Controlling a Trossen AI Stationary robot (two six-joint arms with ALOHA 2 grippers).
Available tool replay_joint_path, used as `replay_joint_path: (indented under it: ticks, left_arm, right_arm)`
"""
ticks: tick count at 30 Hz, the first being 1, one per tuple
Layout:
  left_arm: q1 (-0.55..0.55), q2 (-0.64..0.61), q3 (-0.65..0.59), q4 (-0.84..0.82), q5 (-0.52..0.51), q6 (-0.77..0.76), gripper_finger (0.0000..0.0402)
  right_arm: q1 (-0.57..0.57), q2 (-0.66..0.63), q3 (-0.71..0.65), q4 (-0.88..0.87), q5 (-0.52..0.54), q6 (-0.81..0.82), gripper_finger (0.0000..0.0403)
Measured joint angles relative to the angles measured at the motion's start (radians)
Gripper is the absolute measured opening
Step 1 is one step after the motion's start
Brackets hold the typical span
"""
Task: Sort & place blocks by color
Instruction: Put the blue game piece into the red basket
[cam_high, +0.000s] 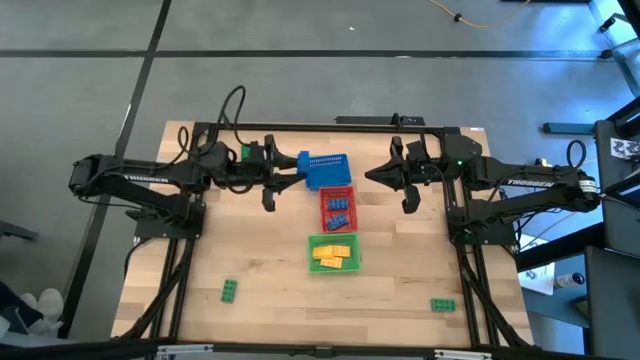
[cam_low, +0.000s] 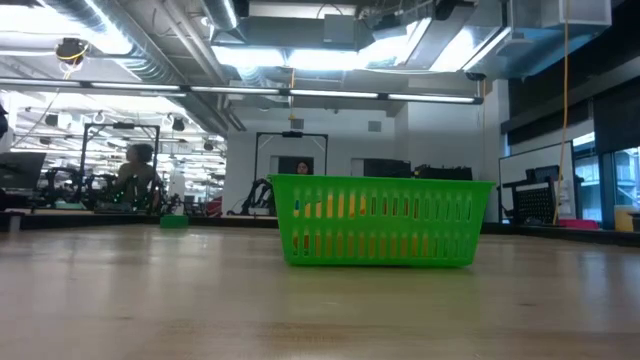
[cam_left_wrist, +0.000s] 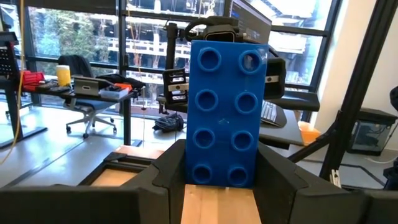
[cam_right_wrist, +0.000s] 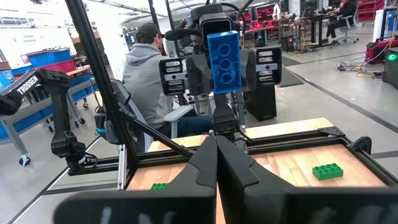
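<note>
My left gripper (cam_high: 296, 170) hovers above the table beside the blue basket (cam_high: 327, 170), shut on a blue block (cam_left_wrist: 225, 112) with eight studs. The same block (cam_right_wrist: 224, 57) shows in the right wrist view. My right gripper (cam_high: 374, 176) is shut and empty (cam_right_wrist: 216, 163), raised and facing the left one across the baskets. The red basket (cam_high: 338, 208) holds blue blocks. The green basket (cam_high: 333, 252) (cam_low: 380, 220) holds yellow blocks. Two green blocks (cam_high: 229, 290) (cam_high: 443, 304) lie flat on the table near its front edge. My left gripper pinches the blue block's two long sides at its lower end (cam_left_wrist: 200, 175) between its two fingers (cam_left_wrist: 166, 177). The fingers come level from the table's left. The block stands upright above them, studs facing back toward the wrist, lifted clear of the table.
The three baskets stand in a row down the table's middle, blue farthest, green nearest. A black frame runs along the table's edges (cam_high: 300, 127). A person (cam_right_wrist: 142, 65) sits beyond the table's left side.
</note>
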Motion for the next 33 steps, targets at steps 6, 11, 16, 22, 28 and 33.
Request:
replay_joint_path:
  ticks: [6, 11, 16, 22, 28, 33]
  left_arm:
    - [0.035, 0.046, 0.003, -0.036, -0.048, -0.061, 0.0130]
    - [0.097, 0.154, 0.119, -0.246, -0.013, -0.071, 0.0130]
    - [0.175, 0.311, 0.303, -0.514, 0.038, 0.014, 0.0130]
    - [0.258, 0.511, 0.474, -0.763, 0.046, 0.139, 0.0130]
    - [0.287, 0.650, 0.501, -0.780, 0.052, 0.160, 0.0130]
    - [0.268, 0.677, 0.501, -0.766, 0.077, 0.161, 0.0130]
  right_arm:
    - [0.000, 0.000, 0.000, 0.000, 0.000, 0.000, 0.0000]
    - [0.000, 0.000, 0.000, 0.002, 0.000, 0.004, 0.0000]
    - [0.000, 0.000, 0.000, 0.007, 0.000, 0.005, 0.0000]
    - [0.000, 0.000, 0.000, 0.010, 0.000, 0.005, 0.0000]
    - [0.000, 0.000, 0.000, 0.010, 0.000, 0.005, 0.0000]
    - [0.000, 0.000, 0.000, 0.009, 0.000, 0.005, 0.0000]
